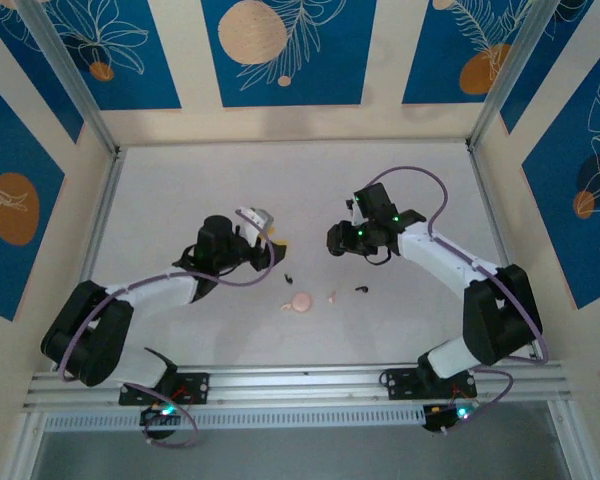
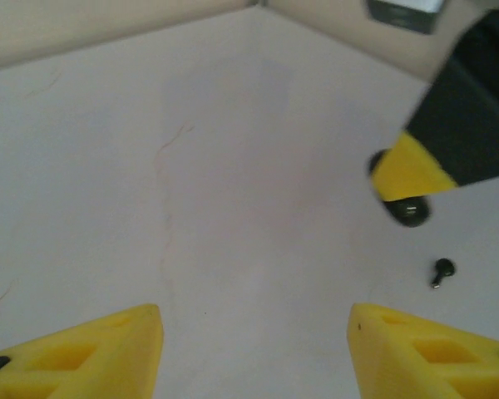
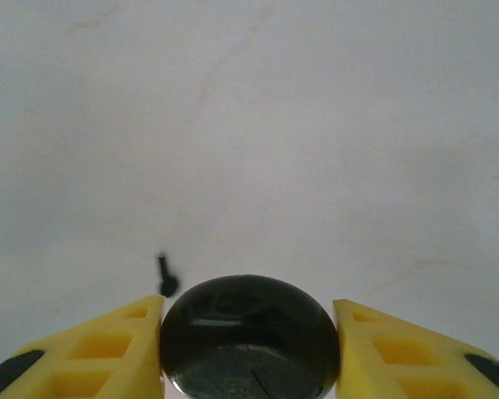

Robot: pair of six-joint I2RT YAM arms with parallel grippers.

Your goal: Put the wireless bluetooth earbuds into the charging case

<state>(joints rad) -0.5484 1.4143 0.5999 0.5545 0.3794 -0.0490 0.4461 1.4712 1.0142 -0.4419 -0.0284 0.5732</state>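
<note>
My right gripper (image 1: pixel 337 240) (image 3: pixel 249 337) is shut on a round black charging case (image 3: pixel 249 316), one yellow finger pressed against each side of it. The left wrist view catches that case (image 2: pixel 412 209) under a yellow fingertip (image 2: pixel 406 173) of the right gripper. My left gripper (image 1: pixel 271 250) (image 2: pixel 254 353) is open, with bare table between its fingers. One black earbud (image 1: pixel 288 277) (image 2: pixel 442 270) (image 3: pixel 166 278) lies between the two grippers, and another black earbud (image 1: pixel 362 290) lies nearer the right arm. A round pink case (image 1: pixel 301 302) sits on the table with one pale pink earbud (image 1: pixel 286 307) to its left and another pale pink earbud (image 1: pixel 332 296) to its right.
The white table (image 1: pixel 180 190) is walled at the back and both sides by pale panels with blue patterned prints (image 1: pixel 280 50). An aluminium rail (image 1: pixel 300 380) carrying the two arm bases runs along the near edge.
</note>
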